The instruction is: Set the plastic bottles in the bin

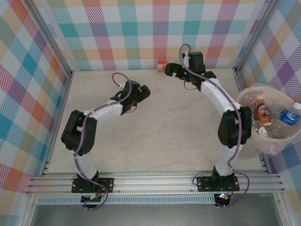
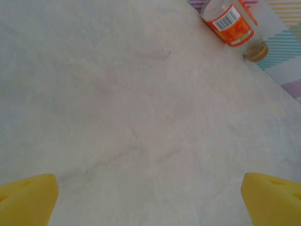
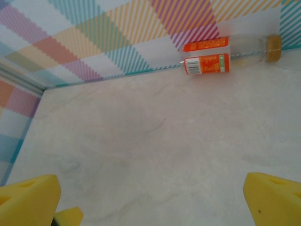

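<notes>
One orange-labelled bottle (image 3: 225, 55) by far wall (image 3: 117, 33); several bottles (image 1: 289, 115) half-hidden in bin (image 1: 270, 147)

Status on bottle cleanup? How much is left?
Done: several bottles sit in the bin. In hand: nothing; left gripper and right gripper are both open and empty. Left: one orange-labelled bottle lying against the far wall, nearest the right gripper.

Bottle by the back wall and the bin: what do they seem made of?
Bottle: likely clear, glossy plastic, with a see-through body and a printed orange label. Bin: likely translucent pinkish-white plastic. Its thin wall looks milky and faintly see-through.
</notes>
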`<action>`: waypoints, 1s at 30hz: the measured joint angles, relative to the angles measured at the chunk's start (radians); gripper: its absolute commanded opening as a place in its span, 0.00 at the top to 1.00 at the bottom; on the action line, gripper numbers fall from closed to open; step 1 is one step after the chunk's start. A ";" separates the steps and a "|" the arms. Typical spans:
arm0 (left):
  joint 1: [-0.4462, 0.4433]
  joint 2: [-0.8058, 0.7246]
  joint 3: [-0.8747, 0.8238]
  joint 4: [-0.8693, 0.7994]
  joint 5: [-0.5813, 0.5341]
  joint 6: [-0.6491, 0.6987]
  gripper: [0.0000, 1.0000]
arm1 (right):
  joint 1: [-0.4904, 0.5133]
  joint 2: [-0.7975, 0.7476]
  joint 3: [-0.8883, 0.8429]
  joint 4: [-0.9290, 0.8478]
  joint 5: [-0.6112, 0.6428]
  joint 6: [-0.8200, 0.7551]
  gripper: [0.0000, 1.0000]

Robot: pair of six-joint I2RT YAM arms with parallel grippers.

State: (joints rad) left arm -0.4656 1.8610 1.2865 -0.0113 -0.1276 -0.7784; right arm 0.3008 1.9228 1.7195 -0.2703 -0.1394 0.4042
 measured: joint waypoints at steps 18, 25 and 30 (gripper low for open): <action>0.110 0.517 0.591 0.207 0.200 0.148 0.00 | -0.104 0.814 0.890 -0.008 0.044 0.205 0.00; 0.132 0.751 0.966 0.187 0.286 0.166 0.00 | -0.138 0.977 1.011 0.035 0.068 0.372 0.00; 0.135 0.922 1.216 0.172 0.320 0.163 0.00 | -0.149 1.043 1.072 0.163 0.053 0.492 0.00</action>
State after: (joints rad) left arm -0.3309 2.7831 2.5023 0.1608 0.1925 -0.6159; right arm 0.1516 2.9654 2.7911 -0.1070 -0.0868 0.8963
